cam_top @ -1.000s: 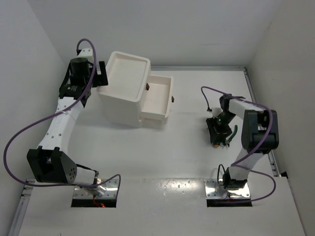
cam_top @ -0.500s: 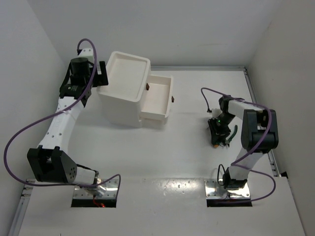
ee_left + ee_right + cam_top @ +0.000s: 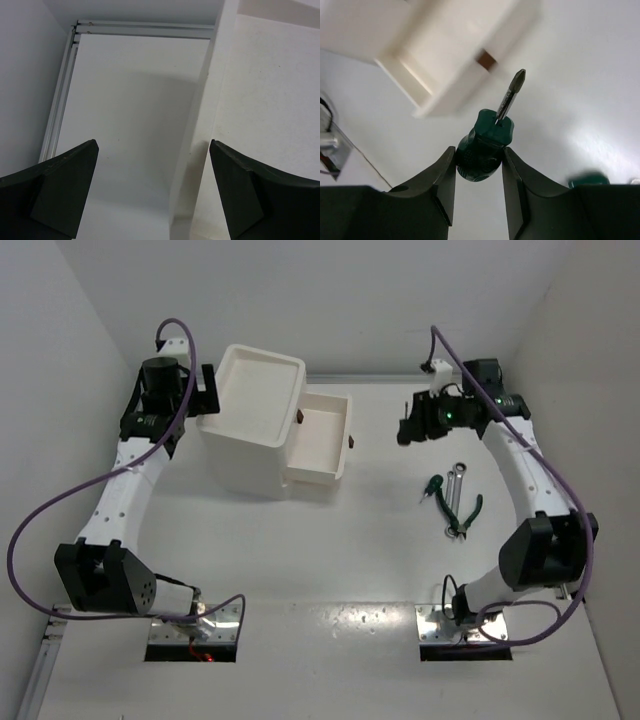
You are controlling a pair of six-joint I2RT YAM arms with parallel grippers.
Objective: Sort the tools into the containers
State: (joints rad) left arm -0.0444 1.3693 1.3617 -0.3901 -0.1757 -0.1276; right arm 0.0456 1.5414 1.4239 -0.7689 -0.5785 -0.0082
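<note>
Right claw [image 3: 478, 152], pinching the small green-handled metal screwdriver [image 3: 486, 137], has risen from the table [image 3: 330, 560], probably toward the open white plastic drawer [image 3: 322, 438].

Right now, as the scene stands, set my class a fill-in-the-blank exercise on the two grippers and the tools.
1. The right gripper is shut on a green-handled ____.
2. The left gripper, beside the drawer unit, is ____ and holds nothing.
3. The pliers lying on the table have ____ handles.
Missing words: screwdriver; open; green.
</note>
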